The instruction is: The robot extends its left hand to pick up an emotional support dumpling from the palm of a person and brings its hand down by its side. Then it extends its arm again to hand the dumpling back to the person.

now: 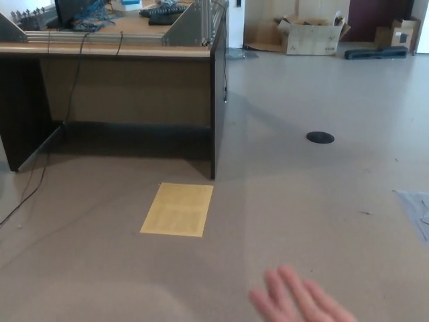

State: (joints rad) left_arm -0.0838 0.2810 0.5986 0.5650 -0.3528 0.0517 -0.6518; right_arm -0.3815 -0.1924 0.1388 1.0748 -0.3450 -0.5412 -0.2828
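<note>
A person's hand [298,300] reaches in from the bottom edge right of centre, blurred, with its fingers spread and pointing up-left over the floor. No dumpling shows on it or anywhere else in the head view. Neither of my hands nor any part of my arms is in the picture.
A dark desk [134,74] with cables and a keyboard stands at the upper left. A yellow sheet [177,209] lies on the floor before it. A black round disc [320,137] sits on the floor to the right. Cardboard boxes [312,33] stand by the far wall.
</note>
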